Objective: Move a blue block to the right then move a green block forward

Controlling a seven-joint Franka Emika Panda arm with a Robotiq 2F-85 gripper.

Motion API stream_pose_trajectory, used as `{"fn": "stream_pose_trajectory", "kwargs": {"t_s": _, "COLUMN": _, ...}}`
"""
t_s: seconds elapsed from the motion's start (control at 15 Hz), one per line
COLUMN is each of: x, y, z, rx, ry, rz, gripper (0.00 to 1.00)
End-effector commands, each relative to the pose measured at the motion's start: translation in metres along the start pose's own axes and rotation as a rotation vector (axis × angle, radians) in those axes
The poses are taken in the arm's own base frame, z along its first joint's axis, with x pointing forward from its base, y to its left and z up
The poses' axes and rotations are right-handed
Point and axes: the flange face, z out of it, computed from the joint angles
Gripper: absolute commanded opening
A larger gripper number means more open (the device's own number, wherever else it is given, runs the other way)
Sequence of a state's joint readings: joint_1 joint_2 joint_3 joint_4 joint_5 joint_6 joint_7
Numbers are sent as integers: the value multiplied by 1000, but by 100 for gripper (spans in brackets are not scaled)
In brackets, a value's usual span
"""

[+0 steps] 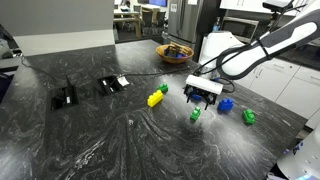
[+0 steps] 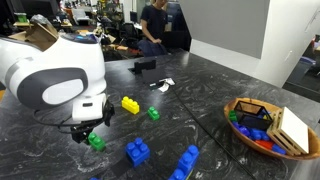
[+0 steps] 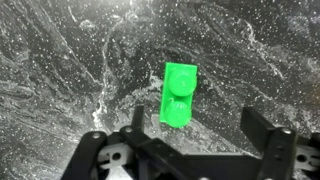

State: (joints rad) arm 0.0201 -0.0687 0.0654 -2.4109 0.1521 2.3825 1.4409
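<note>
Hovering spread open, the tool [image 3: 195, 128] has the green block [image 3: 179, 95] on the table [image 3: 60, 60] at its 12 o'clock, long axis running 1 to 7 o'clock.

Pincer [image 3: 194, 120] body cut off at bottom edge; bowl [image 2: 230, 113] out of view.

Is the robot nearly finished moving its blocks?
About halfway, it seems. A blue block lies loose on the table, not held by the tool, so that move looks done. Now the open tool hovers over the green block, not gripping it. Left: grab it and move it forward.
</note>
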Motion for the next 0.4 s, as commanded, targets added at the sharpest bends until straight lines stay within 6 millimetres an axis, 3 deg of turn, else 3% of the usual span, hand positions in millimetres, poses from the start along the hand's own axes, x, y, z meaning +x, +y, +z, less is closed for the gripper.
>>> {"fn": "stream_pose_trajectory", "kwargs": {"t_s": 0.0, "x": 0, "y": 0, "z": 0, "rx": -2, "ry": 0, "rz": 0, "gripper": 100}}
{"fn": "stream_pose_trajectory", "kwargs": {"t_s": 0.33, "x": 2, "y": 0, "z": 3, "rx": -8, "ry": -1, "rz": 4, "gripper": 100}}
